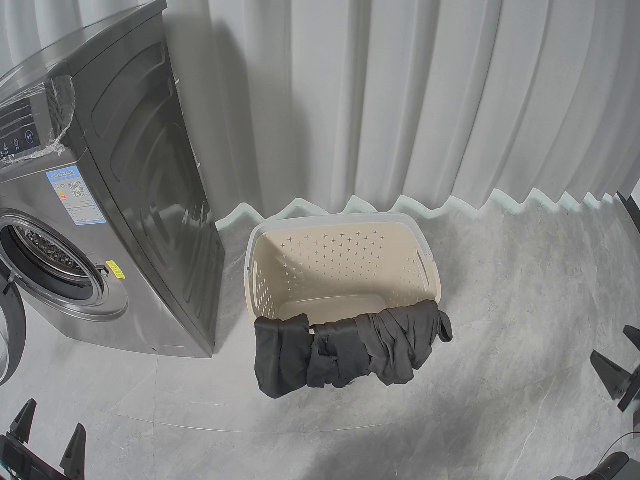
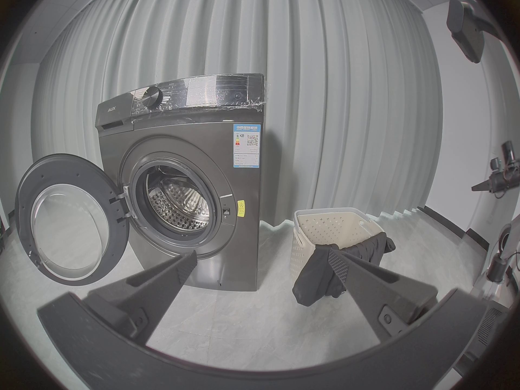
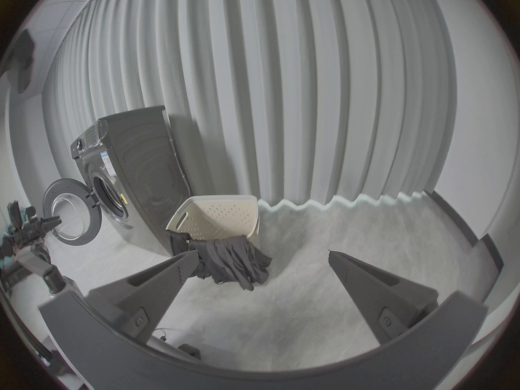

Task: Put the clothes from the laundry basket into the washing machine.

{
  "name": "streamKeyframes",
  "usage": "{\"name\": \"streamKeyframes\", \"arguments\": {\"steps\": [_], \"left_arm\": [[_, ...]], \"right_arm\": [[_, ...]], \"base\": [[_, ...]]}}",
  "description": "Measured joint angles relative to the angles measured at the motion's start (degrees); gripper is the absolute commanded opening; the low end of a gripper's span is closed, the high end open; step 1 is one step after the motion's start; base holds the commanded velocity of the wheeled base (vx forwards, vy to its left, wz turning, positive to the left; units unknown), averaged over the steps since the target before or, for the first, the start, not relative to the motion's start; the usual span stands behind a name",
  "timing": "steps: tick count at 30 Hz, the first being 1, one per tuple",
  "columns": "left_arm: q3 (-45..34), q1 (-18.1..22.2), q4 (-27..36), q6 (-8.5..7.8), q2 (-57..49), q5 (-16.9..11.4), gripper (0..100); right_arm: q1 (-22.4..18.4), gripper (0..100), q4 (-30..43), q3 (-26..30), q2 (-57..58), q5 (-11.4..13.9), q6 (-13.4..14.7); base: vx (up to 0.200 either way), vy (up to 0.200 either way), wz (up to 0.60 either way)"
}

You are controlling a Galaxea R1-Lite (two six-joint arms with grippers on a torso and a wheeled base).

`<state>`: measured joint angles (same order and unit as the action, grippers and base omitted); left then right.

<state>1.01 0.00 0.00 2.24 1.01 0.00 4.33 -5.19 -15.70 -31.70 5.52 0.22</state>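
Left gripper (image 1: 52, 421) sits down at 7 o'clock in the head view, its two black fingers spread wide apart with nothing between them. Right above it, at 9 to 10 o'clock, is the grey metal front-loading washing machine (image 1: 133, 188), its round door (image 2: 70, 220) swung fully open and the steel drum (image 2: 179, 204) wide open to drop stuff into. Dead centre is the cream perforated plastic laundry basket (image 1: 340, 261) on the pale grey stone-look floor (image 1: 520, 341), just beside the washer's side panel, with the white pleated curtain (image 1: 400, 88) behind it at 12. The thing that matters is the dark charcoal crumpled garment (image 1: 347, 351): it's draped over the basket's near rim, hanging mostly outside, bunched into soft folds, with a sleeve-like bit poking out at the 3 o'clock end. It's the one piece of clothing I can make out. Its long axis runs 9 to 3 along that rim, so it lies across both arms. From the left gripper it's off toward 2 to 3 o'clock. From the right gripper (image 1: 617, 361), parked at 4 o'clock with fingers also spread and empty, it's off toward 9. I'd call the distance nearly even, maybe the right a touch closer, but the left is on the washer's side.
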Motion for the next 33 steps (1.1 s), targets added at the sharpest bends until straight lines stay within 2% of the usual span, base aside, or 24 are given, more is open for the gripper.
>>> {"name": "streamKeyframes", "arguments": {"steps": [7,16,27,33], "left_arm": [[0.0,0.0,0.0,-0.01,0.0,0.0,100],[0.0,0.0,0.0,-0.01,0.0,0.0,100],[0.0,0.0,0.0,0.02,0.0,0.0,100],[0.0,0.0,0.0,0.02,0.0,0.0,100]], "right_arm": [[2.6,100,-4.7,-3.4,-17.4,1.1,1.9],[7.3,100,-6.8,-8.3,-35.5,0.4,3.3],[10.1,100,-7.9,-14.8,-50.7,-0.1,7.3],[10.4,100,-14.7,-15.5,-57.6,-0.2,8.1]], "base": [[0.000,0.000,0.00],[0.000,0.000,0.00],[0.000,0.000,0.00],[0.000,0.000,0.00]]}}
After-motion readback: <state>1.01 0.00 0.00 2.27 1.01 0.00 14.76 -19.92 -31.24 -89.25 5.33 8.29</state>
